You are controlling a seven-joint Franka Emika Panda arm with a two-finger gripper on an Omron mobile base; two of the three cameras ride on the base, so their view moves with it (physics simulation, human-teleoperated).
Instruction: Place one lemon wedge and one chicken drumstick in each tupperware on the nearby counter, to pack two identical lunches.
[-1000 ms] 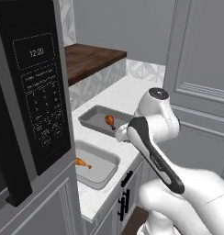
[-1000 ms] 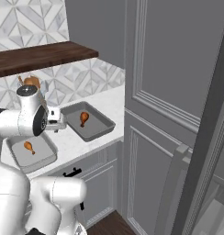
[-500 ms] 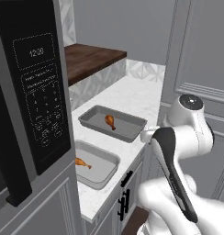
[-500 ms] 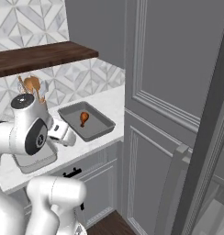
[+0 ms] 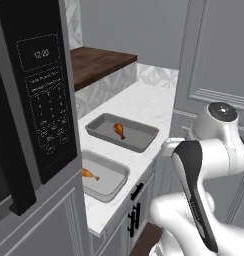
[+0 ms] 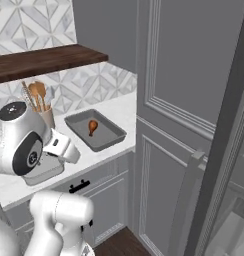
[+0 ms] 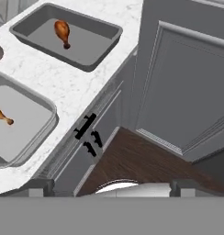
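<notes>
Dark and set wide apart with nothing between them, my two fingertips [image 7: 39, 186] stand at the bottom of the hand view, so my gripper [image 7: 112, 187] is open and empty. Straight beyond them I look down on brown wooden floor [image 7: 141, 160] and the tall grey panelled door [image 7: 187, 92], not on stone: I hang off the front edge of the white marbled counter [image 7: 63, 87], past the black cabinet handles [image 7: 85, 127]. The tubs and drumsticks lie up and to the left in that view. The nearer grey rectangular tupperware [image 7: 49, 109] sits close to the counter's front edge, with a brown chicken drumstick [image 7: 1, 114] lying in it, its thin bone end pointing towards the tub's middle. The farther grey tupperware [image 7: 109, 30] sits just beyond it, apart from it by a strip of bare stone, its long side angled across my view. Its own chicken drumstick [image 7: 62, 31] lies with the thick end away from me and the bone end towards me. Each tub holds one drumstick and nothing else that I can make out, so I judge the lemon wedges are what is left. Which way they lie from my fingers I cannot tell.
</notes>
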